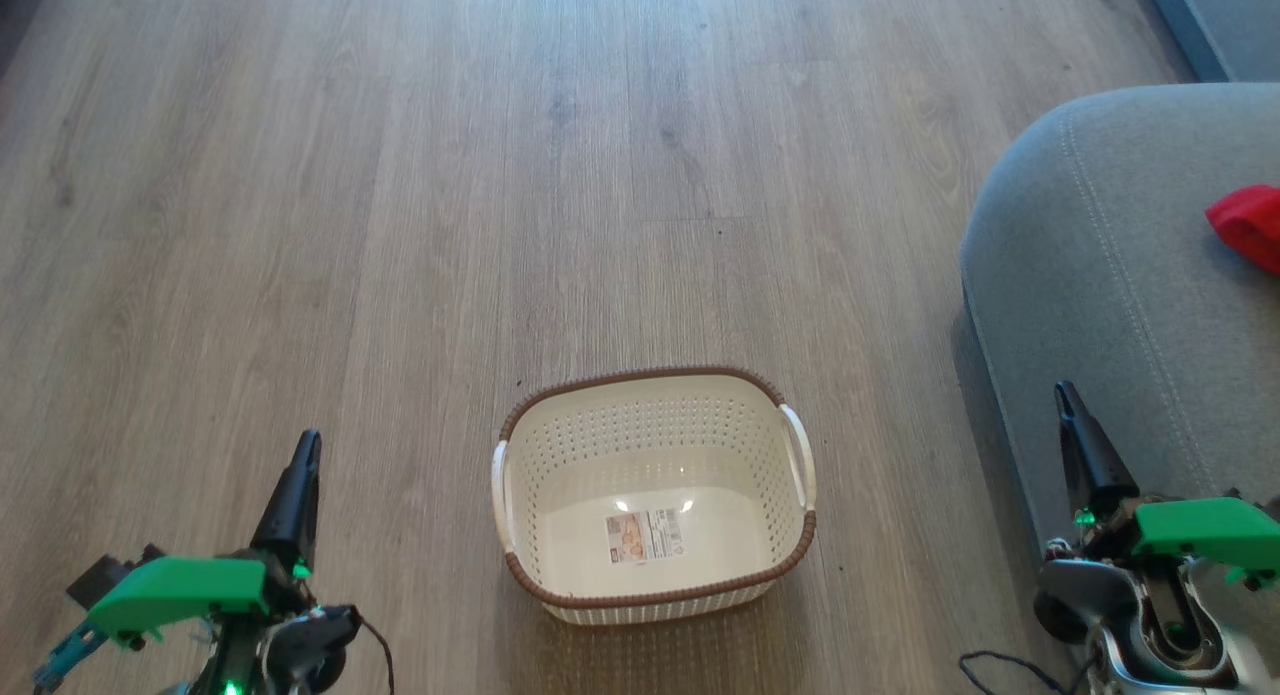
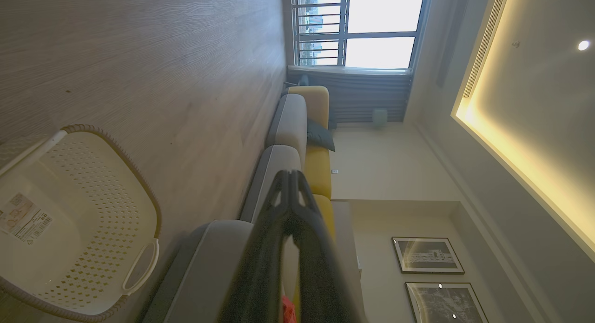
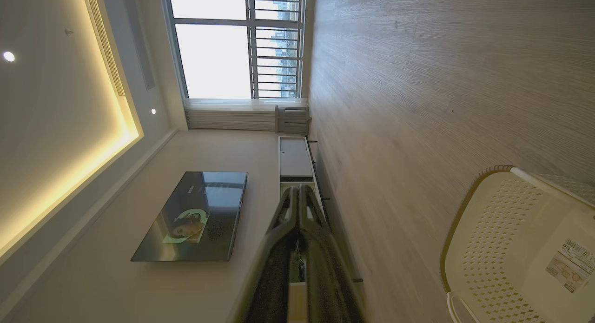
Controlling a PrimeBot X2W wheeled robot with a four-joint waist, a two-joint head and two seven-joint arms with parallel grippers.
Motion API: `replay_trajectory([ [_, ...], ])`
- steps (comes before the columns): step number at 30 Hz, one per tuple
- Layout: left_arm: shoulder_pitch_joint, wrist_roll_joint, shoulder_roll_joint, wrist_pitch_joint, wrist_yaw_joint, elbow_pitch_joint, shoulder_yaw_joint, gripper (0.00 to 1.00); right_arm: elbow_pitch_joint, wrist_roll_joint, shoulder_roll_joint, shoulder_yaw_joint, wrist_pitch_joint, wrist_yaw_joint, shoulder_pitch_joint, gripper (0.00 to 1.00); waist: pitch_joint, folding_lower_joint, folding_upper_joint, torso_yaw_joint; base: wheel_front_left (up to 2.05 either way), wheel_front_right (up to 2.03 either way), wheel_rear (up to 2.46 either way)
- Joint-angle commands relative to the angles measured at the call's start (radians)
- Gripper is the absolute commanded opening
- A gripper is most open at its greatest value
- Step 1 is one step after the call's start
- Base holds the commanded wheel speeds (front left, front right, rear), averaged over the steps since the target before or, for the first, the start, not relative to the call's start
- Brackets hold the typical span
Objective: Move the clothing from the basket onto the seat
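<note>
Zero garments in the basket (image 1: 650, 425); red clothing (image 1: 1250, 225) on the seat (image 1: 1090, 235), far right; left gripper (image 1: 308, 447) and right gripper (image 1: 1066, 397) closed, empty; transfer seemingly complete, next move probably only a check.

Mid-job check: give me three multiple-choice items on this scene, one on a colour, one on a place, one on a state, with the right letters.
1. What colour is the woven-look rim of the cream perforated plastic basket? A brown B white C green
2. Where does the bright red fabric garment lie? A in the basket B on the grey upholstered seat cushion C hanging on the basket's rim
3. How is the basket inside? A full B holding one garment C empty
Answers: A, a brown band rings its top; B, the red fabric rests on the cushion; C, its bare bottom and label sticker show.
</note>
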Motion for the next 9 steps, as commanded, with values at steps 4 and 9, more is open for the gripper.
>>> replay_trajectory([
  [4,-0.048,-0.006,0.015,0.007,-0.009,-0.034,0.035,0.00,-0.040,0.006,0.000,0.017,0.003,0.001,-0.018,0.00,0.000,0.0000,0.0000,0.000,0.00,0.00,0.00],
  [9,-0.048,-0.006,0.015,0.007,-0.009,-0.034,0.035,0.00,-0.040,0.006,0.000,0.017,0.003,0.001,-0.018,0.00,0.000,0.0000,0.0000,0.000,0.00,0.00,0.00],
])
